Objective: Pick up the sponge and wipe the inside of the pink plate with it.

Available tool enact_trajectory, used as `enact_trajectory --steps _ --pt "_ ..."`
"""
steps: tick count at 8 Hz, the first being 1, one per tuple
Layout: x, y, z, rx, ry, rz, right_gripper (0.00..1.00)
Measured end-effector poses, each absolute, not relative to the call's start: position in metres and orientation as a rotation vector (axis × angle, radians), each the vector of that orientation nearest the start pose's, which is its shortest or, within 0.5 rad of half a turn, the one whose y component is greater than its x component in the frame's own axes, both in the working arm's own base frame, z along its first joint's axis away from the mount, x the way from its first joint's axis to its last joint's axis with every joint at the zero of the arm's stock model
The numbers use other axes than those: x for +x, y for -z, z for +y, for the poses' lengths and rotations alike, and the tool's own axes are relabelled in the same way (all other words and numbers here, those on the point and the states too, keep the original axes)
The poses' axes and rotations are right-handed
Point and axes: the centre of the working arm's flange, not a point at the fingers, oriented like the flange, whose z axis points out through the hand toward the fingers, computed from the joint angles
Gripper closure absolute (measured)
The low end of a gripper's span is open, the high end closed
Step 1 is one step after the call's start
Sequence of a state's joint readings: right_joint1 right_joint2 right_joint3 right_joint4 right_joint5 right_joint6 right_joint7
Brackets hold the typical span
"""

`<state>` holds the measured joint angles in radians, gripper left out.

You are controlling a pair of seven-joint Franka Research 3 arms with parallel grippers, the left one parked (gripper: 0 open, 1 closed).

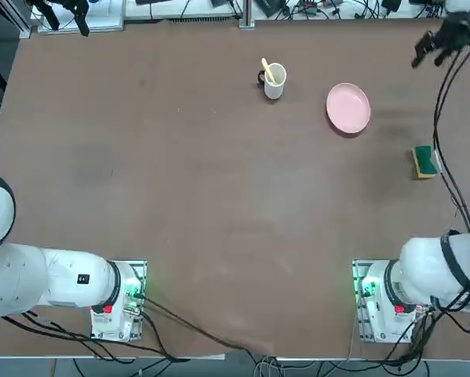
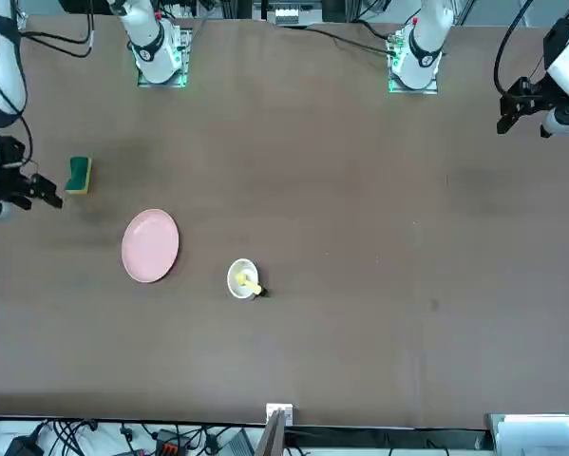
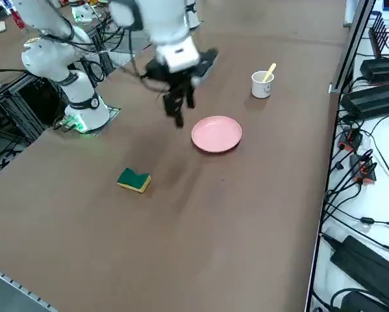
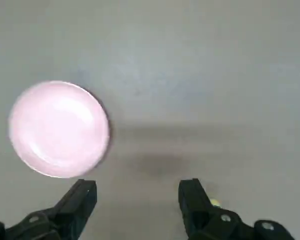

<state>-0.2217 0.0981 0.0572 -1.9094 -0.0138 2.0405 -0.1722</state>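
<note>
The right gripper (image 4: 138, 200) is held released at the top view's upper right, above the sponge (image 1: 424, 161) and pink plate (image 1: 348, 107).

The end effector (image 3: 178, 110) hangs above the worktop (image 1: 180, 196), holding nothing. The plate (image 3: 216, 134) lies just beyond it, toward the worktop's middle, with the mug (image 3: 262, 84) farther off that way. The sponge (image 3: 134, 180) lies nearer the robot's base side, apart from the plate.

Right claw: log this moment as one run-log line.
right claw: open, empty, above table | sponge: on table, untouched | pink plate: empty, apart from sponge | stage: pre-grasp
</note>
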Motion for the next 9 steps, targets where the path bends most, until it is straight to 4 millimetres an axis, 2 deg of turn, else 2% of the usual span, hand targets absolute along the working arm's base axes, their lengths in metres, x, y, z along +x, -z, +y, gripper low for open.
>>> enact_trajectory --steps 2,6,7,9 --pt "0.591 -0.469 -0.061 -3.113 0.031 -0.021 0.0" --pt "0.599 -0.523 -0.011 -3.034 0.068 0.104 0.0" --pt "0.597 -0.537 -0.002 -3.032 0.053 0.124 0.0" --pt "0.589 -0.567 0.001 -3.036 0.02 0.113 0.0"
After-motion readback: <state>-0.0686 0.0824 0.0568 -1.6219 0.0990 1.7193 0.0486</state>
